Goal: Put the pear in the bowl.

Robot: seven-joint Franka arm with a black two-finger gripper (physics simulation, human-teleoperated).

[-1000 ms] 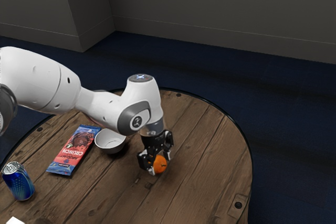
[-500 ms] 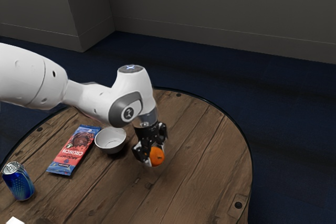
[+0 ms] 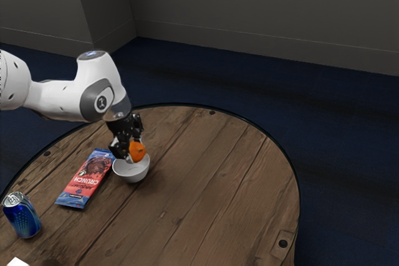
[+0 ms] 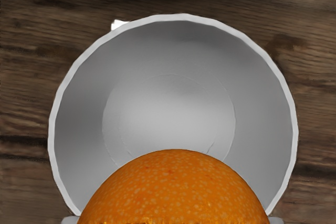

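One wrapper [image 3: 83, 182] reads "CRUNCH" while the tool [image 3: 134, 152] pinches an orange fruit [image 3: 138, 150] above the bowl [image 3: 132, 172].

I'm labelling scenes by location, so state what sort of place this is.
Perhaps a simulated lounge or office break area: a round, dark-rimmed wooden plank table stands on a dark blue, carpet-like floor near plain grey walls.

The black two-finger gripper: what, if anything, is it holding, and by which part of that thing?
A round, speckled orange fruit, held by two opposite sides, over the round white bowl.
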